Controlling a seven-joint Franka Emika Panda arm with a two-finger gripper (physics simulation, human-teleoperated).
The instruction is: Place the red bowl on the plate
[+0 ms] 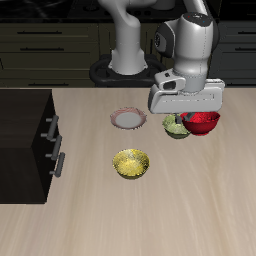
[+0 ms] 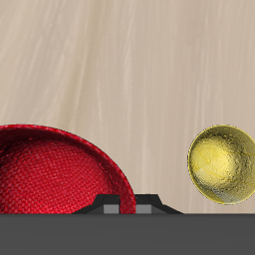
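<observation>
The red bowl [image 1: 204, 122] hangs under my gripper [image 1: 196, 112], raised above the table near its back, with its rim in the jaws. In the wrist view the red bowl [image 2: 55, 171] looks large and close, and its rim runs into my gripper [image 2: 127, 202], which is shut on it. The plate [image 1: 128, 119], with a pinkish-red rim and pale centre, lies flat on the table some way from the bowl, at about the same depth. It does not show in the wrist view.
A green bowl [image 1: 176, 127] sits just beside and partly behind the red bowl. A yellow bowl [image 1: 131, 163] stands nearer the table's front edge, below the plate; it also shows in the wrist view [image 2: 223, 164]. A black cabinet [image 1: 25, 145] stands at the table's side.
</observation>
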